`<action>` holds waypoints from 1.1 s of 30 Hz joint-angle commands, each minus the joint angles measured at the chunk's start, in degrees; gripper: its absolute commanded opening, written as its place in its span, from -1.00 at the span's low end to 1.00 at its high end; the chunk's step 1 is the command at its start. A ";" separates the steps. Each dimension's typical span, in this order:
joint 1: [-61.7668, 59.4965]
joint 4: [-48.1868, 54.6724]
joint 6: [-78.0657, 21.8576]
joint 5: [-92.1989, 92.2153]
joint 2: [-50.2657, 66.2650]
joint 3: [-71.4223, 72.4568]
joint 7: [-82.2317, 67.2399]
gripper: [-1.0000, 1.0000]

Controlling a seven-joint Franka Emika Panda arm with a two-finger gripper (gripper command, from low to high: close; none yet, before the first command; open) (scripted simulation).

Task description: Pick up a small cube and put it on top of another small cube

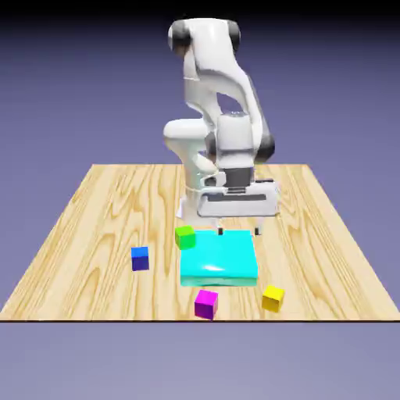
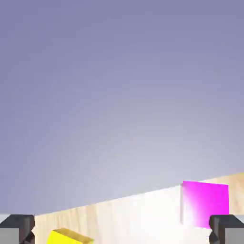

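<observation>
A two-finger gripper of white and grey metal and plastic (image 1: 239,231) hangs over the far edge of a flat cyan block, its fingers spread wide with nothing between them. From our vantage facing the arm, we see the small plain yellow cube (image 1: 273,298) lower down and toward the exterior view's right, on the near side of the block and well apart from the fingertips. It rests on the pale wood-grained table (image 1: 312,234), close to the near edge, beyond the block's near right corner. In the hand view we catch only part of it at the bottom edge, just beside the left-hand fingertip in that picture.

The yellow cube shows a bright top and darker, mustard-toned sides, and sits flat, turned slightly askew to the table edge. We find the small dark blue cube (image 1: 140,258) on the table left of the cyan block (image 1: 218,258) in the exterior view, with nothing on top of it.
</observation>
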 commanded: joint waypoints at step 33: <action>-14.58 4.57 -11.74 2.52 13.27 7.03 11.70 -1.00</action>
